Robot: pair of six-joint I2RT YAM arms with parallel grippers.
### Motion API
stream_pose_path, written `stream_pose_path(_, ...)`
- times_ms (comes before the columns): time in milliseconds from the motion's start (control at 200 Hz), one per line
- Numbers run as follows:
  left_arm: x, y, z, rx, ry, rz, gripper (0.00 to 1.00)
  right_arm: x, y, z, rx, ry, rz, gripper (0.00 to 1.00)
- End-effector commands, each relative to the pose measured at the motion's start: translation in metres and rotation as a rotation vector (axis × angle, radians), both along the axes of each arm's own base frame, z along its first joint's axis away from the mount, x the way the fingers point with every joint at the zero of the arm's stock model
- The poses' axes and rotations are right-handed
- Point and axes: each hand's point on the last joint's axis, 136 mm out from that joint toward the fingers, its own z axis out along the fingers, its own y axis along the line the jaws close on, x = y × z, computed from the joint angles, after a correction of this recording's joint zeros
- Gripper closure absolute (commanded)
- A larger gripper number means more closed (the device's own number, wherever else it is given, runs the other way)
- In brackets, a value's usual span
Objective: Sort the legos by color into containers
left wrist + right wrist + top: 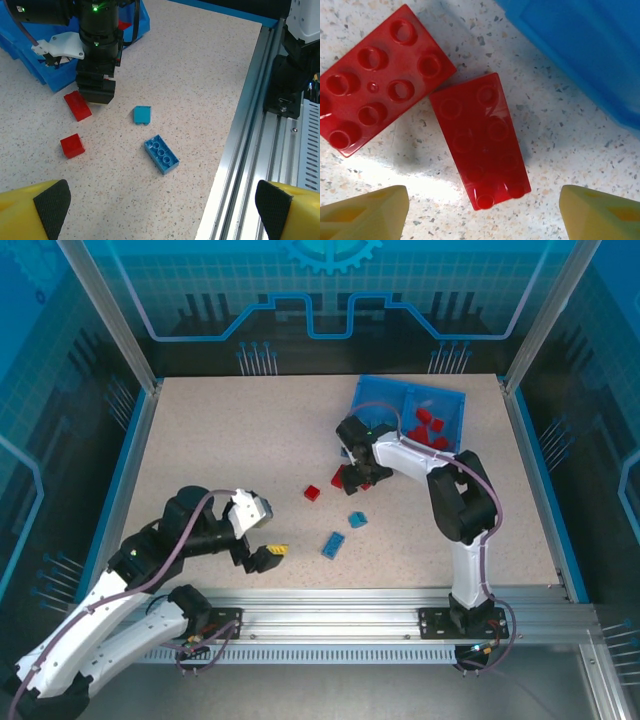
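The blue two-compartment tray (382,396) sits at the back right; several red legos (428,428) lie in its right compartment. My right gripper (352,478) hangs open, low over the table just in front of the tray (580,55). A tapered red brick (480,140) lies between its yellow fingertips (365,215), untouched, with a red eight-stud brick (375,80) beside it. Loose on the table are a small red brick (313,492), a small blue brick (357,519) and a long blue brick (333,544). My left gripper (262,558) is open and empty, near the long blue brick (161,154).
The aluminium rail (260,150) runs along the near table edge to the right of my left gripper (161,205). The right arm (455,500) arches over the table's right side. Bare tabletop (220,440) spreads across the left and back left.
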Motion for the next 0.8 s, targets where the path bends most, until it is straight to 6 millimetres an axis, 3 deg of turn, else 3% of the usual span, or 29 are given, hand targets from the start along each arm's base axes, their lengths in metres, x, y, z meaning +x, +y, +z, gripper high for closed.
stream_pose_path(0, 0.0, -0.005, 0.012, -0.039, -0.058, -0.03, 0.01, 0.0, 0.006, -0.017, 0.013, 0.049, 0.015, 0.28)
stream_pose_path(235, -0.001, 0.0, 0.003, -0.013, -0.052, -0.017, 0.01, -0.005, 0.009, -0.025, 0.034, 0.066, 0.012, 0.53)
stream_pose_path(420, 0.001, 0.0, 0.004, -0.041, -0.065, 0.003, 0.01, -0.011, 0.004, -0.02, 0.014, 0.068, -0.002, 0.71)
stream_pose_path(495, 0.002, -0.001, 0.004, -0.043, -0.07, 0.002, 0.01, -0.018, 0.0, -0.015, 0.012, 0.067, -0.013, 0.73)
stream_pose_path(660, 0.006, -0.002, 0.008, -0.052, -0.104, 0.002, 0.01, -0.035, -0.007, 0.015, 0.053, 0.016, -0.076, 0.76)
stream_pose_path(795, 0.006, -0.007, 0.016, -0.071, -0.149, -0.029, 0.01, -0.044, -0.014, 0.058, 0.113, -0.089, -0.132, 0.77)
